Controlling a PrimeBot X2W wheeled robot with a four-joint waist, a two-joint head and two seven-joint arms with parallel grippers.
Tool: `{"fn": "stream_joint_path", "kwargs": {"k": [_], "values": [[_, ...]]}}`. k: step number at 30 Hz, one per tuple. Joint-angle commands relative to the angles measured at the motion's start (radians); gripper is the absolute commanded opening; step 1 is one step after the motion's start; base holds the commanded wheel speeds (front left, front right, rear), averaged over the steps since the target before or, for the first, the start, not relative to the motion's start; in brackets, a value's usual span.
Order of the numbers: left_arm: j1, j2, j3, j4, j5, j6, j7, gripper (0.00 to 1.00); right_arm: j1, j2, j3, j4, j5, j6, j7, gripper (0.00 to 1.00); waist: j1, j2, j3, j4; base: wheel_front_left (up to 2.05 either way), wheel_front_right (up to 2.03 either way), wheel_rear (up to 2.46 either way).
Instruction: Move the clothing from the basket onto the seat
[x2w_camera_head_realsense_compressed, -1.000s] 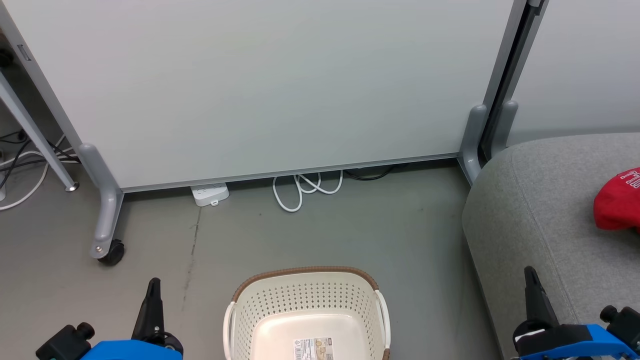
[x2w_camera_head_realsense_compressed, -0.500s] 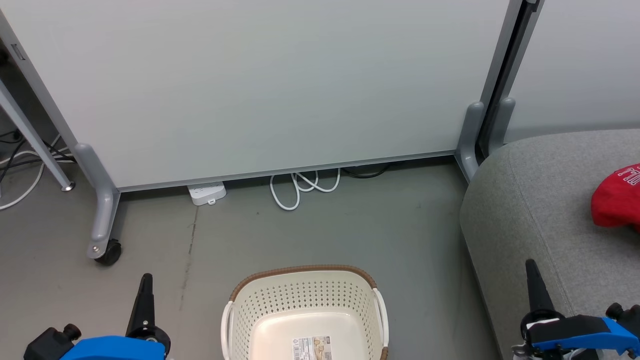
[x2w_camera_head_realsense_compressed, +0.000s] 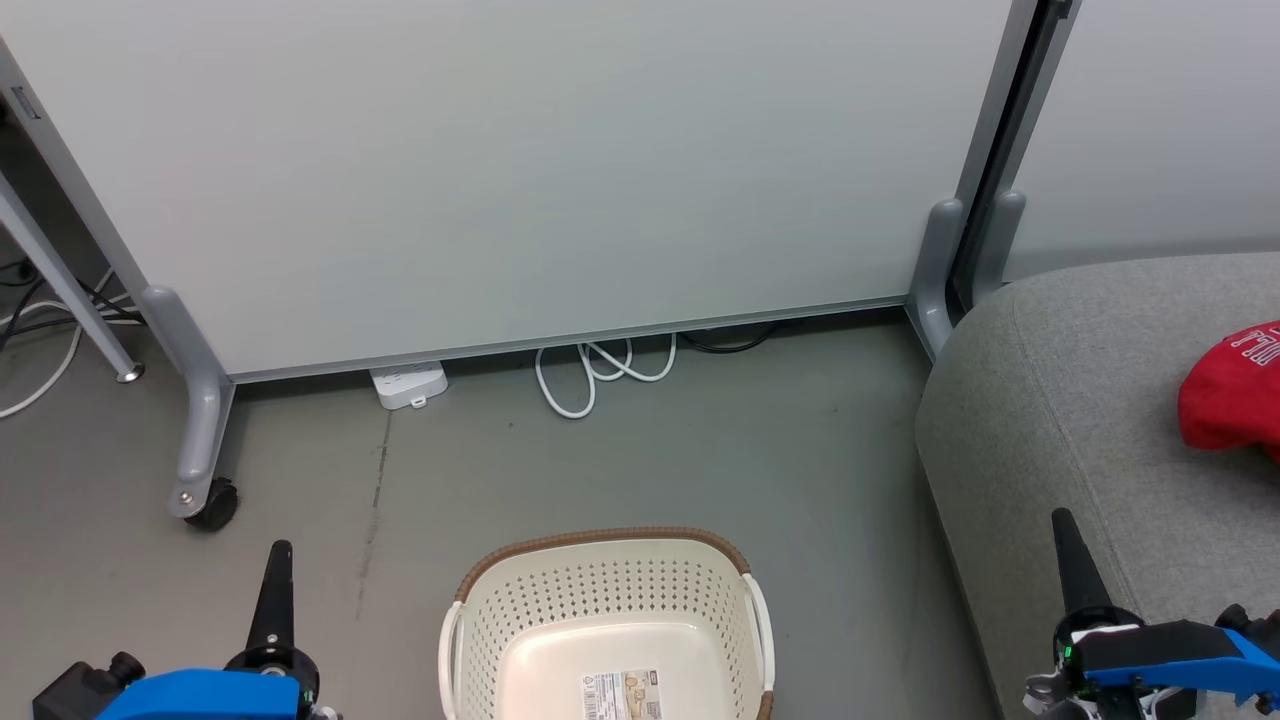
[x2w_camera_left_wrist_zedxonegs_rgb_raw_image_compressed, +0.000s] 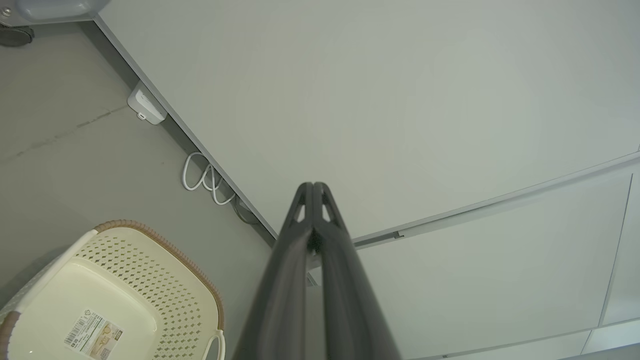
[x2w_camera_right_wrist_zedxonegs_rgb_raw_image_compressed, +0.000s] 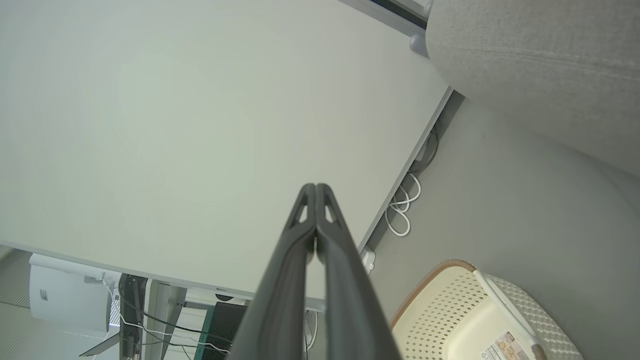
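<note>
The red garment (x2w_camera_head_realsense_compressed: 1228, 398) with white lettering lies on the grey upholstered seat (x2w_camera_head_realsense_compressed: 1060, 400) at the far right of the head view. The frame edge cuts it off, so its long axis cannot be told. It lies ahead of and to the right of the right gripper (x2w_camera_head_realsense_compressed: 1064, 525), which hovers over the seat's near rounded corner, apart from the cloth, so the right arm is plainly the nearer one. The left gripper (x2w_camera_head_realsense_compressed: 279, 555) stands well apart from the garment, above the grey floor (x2w_camera_head_realsense_compressed: 700, 450) on the far side of the basket (x2w_camera_head_realsense_compressed: 600, 538).

The basket sits on the floor between the two grippers, near the seat's flank but not touching it. Its cream bottom and the label sticker (x2w_camera_head_realsense_compressed: 622, 694) on it lie uncovered. The head view's lower edge cuts off its nearest strip, but the left wrist view takes in most of the interior and no red cloth is there.

Each gripper has its two dark fingers pressed together tip to tip, with nothing between them and touching nothing. Both point forward toward the pale partition panel (x2w_camera_head_realsense_compressed: 520, 170).

Judged from this, the transfer looks done or nearly so, and any further pick would turn on the basket, low and midway between the arms
</note>
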Motion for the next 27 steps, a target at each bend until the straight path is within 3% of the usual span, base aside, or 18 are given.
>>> {"fn": "stream_joint_path", "kwargs": {"k": [1, 27], "values": [[-0.023, 0.005, 0.006, -0.014, -0.029, -0.006, 0.008, 0.0, -0.024, 0.001, -0.003, -0.012, 0.034, -0.001, 0.009, 0.0, 0.0, -0.0001, 0.001, -0.001, 0.0, 0.0, 0.0], [-0.029, 0.006, 0.037, -0.023, -0.239, -0.019, 0.063, 0.0, -0.042, 0.004, -0.014, -0.017, 0.261, -0.001, 0.067, 0.0, 0.0, -0.0001, 0.009, -0.012, 0.0, 0.0, 0.0]]}}
